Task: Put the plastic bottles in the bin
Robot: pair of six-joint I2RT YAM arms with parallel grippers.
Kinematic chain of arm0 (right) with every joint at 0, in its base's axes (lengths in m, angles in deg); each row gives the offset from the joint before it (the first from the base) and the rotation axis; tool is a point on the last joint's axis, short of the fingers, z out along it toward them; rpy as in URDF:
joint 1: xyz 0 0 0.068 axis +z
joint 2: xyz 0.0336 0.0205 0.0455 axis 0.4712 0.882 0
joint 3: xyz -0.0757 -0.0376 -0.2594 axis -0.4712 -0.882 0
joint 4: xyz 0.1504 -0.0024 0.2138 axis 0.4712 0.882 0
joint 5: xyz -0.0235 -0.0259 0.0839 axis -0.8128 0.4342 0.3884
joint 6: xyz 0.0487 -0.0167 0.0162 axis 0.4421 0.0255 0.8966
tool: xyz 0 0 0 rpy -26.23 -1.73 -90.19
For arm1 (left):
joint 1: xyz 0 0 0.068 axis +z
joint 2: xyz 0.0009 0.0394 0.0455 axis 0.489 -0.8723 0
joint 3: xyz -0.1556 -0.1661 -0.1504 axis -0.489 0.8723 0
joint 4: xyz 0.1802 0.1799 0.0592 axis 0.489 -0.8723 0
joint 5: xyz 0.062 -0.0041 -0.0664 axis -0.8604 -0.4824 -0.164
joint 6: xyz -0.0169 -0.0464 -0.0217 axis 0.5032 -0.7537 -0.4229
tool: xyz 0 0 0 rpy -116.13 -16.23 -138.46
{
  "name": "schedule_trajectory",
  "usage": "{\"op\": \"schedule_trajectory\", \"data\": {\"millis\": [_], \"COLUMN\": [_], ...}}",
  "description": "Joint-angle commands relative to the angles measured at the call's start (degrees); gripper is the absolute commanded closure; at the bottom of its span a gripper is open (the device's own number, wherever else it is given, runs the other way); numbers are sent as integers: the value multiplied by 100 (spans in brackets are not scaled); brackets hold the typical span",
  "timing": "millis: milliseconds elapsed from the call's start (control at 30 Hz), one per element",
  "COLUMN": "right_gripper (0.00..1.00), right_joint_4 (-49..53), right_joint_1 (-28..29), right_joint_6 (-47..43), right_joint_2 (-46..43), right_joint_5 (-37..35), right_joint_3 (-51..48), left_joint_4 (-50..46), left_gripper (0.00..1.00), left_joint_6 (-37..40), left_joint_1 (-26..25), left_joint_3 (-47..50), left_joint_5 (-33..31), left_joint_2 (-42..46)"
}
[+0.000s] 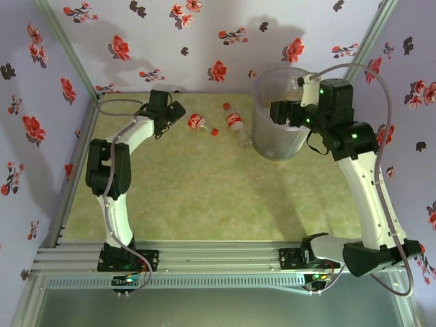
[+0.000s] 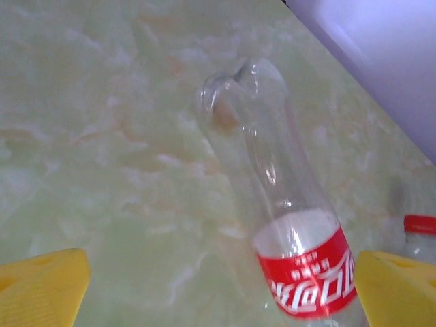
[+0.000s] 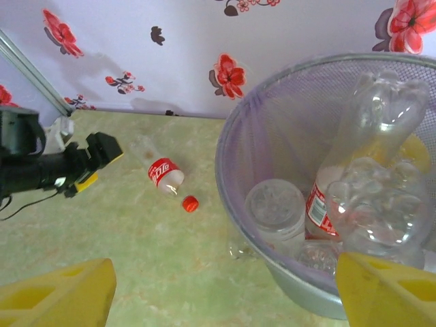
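Left gripper (image 2: 221, 272), spread wide, frames a clear, dented, red-labelled plastic bottle (image 2: 272, 191) pointing to 11 o'clock; right gripper (image 3: 225, 272) open less wide.

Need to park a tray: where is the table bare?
Bare: the table across its middle and near side, between the two arms. Crowded: the far strip, where two bottles and a red cap lie beside the bin.
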Motion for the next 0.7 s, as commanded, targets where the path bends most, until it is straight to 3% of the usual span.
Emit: {"op": "schedule_trajectory", "data": {"millis": [0,333,667], "right_gripper": [15,15,15], "right_joint_4": [114,111,174], "right_joint_1": [44,39,46], "right_joint_6": [-153,-136,-215], "right_joint_2": [-169,-712,-927], "right_joint_5": [69,-10,-131], "right_joint_3": [-183,-548,-648], "left_joint_4": [-215,-1375,-1755], "left_gripper": [0,0,0], "left_joint_6": [164,314,282], "left_joint_1": [-48,-100,-193], "left_joint_3": [-647,-2546,-3239], "left_joint_5": [-293,-315,-311], "left_joint_2": [-391,-1722,-2439]}}
